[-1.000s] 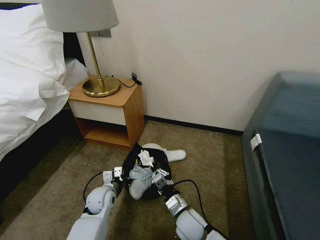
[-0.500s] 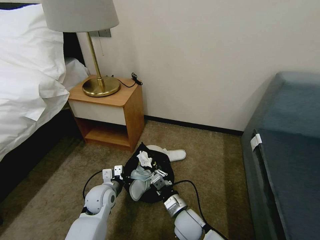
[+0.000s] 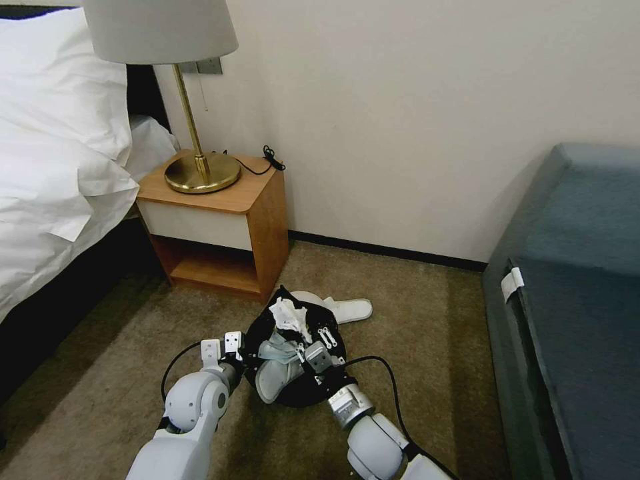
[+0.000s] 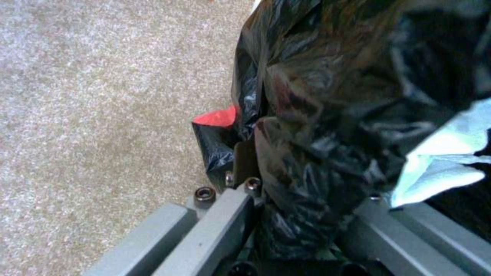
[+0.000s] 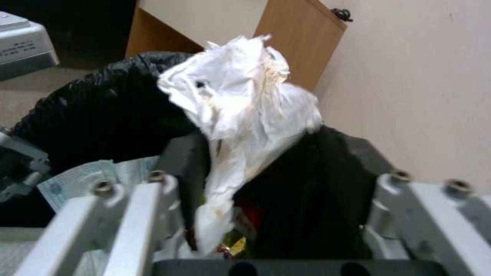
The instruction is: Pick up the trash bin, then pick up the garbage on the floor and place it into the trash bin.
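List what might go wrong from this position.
1. The left hand pinches just the bin's rim and black bag; the thin plastic may slip or tear, and the bin could tip.
2. The tissue stands high over the mouth beside the right hand; a jolt might drop it back onto the carpet.
3. One slipper pokes over the rim and may fall out; another slipper lies behind the bin.

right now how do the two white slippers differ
One white fabric slipper sits in the round black-bagged trash bin; the other white slipper lies on the carpet behind it. The binned one tilts over the rim; the floor one lies flat. Both are white.
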### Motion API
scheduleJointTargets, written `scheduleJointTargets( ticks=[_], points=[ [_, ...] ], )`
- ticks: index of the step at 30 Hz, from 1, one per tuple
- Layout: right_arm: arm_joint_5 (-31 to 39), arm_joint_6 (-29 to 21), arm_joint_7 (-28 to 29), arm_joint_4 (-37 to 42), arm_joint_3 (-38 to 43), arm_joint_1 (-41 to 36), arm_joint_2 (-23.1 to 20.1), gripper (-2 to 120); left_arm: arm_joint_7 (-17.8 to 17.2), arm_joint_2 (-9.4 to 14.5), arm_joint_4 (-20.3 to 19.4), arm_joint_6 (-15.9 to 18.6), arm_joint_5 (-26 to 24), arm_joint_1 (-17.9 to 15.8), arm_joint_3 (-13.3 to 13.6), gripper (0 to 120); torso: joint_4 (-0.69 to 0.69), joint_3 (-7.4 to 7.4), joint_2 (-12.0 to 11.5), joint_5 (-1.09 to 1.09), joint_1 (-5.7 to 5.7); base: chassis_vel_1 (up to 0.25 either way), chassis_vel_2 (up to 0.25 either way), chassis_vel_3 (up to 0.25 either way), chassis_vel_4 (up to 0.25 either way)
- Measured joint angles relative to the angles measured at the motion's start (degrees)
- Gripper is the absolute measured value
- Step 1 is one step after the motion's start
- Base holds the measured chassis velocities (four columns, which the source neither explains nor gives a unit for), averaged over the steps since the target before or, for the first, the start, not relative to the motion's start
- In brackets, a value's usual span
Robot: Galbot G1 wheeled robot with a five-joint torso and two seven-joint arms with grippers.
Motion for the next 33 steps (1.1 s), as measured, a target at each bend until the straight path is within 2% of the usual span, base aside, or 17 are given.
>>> scheduleJointTargets(
  ticks=[3, 5, 7, 9, 10, 12, 33],
  points=[
    [0.01, -0.02, 0.02, -0.04, -0.01, 0.16, 0.02, 65, -0.03, 0.02, -0.05, 0.00, -0.02, 0.03, -0.01, 0, 0.00, 0.00, 0.00, 0.00, 0.00, 0.000, 0.000, 0.000, 0.000],
    [0.04, -0.07, 0.07, -0.05, -0.01, 0.25, 0.07, 76, -0.07, 0.00, -0.09, 0.00, -0.03, 0.08, -0.01, 0, 0.00, 0.00, 0.00, 0.00, 0.00, 0.000, 0.000, 0.000, 0.000],
    [0.04, -0.07, 0.08, -0.07, -0.01, 0.27, 0.08, 80, -0.09, -0.02, -0.09, 0.00, -0.03, 0.08, -0.02, 0, 0.00, 0.00, 0.00, 0.00, 0.00, 0.000, 0.000, 0.000, 0.000],
    [0.04, -0.10, 0.12, -0.17, -0.01, 0.28, 0.12, 91, -0.10, -0.06, -0.09, 0.00, -0.02, 0.08, -0.08, 0, 0.00, 0.00, 0.00, 0.00, 0.00, 0.000, 0.000, 0.000, 0.000],
    [0.04, -0.10, 0.12, -0.17, -0.01, 0.28, 0.12, 91, -0.10, -0.06, -0.09, 0.00, -0.02, 0.08, -0.08, 0, 0.00, 0.00, 0.00, 0.00, 0.00, 0.000, 0.000, 0.000, 0.000],
    [0.02, -0.10, 0.13, -0.26, -0.01, 0.27, 0.19, 98, -0.11, -0.07, -0.06, 0.00, -0.01, 0.09, -0.11, 0, 0.00, 0.00, 0.00, 0.00, 0.00, 0.000, 0.000, 0.000, 0.000],
    [-0.21, 0.11, 0.26, -0.77, -0.04, 0.55, 0.76, 100, -1.83, 0.40, -0.02, -0.11, -0.38, 0.57, -0.24, 0, 0.01, 0.00, 0.00, 0.00, 0.00, 0.000, 0.000, 0.000, 0.000]
  ],
)
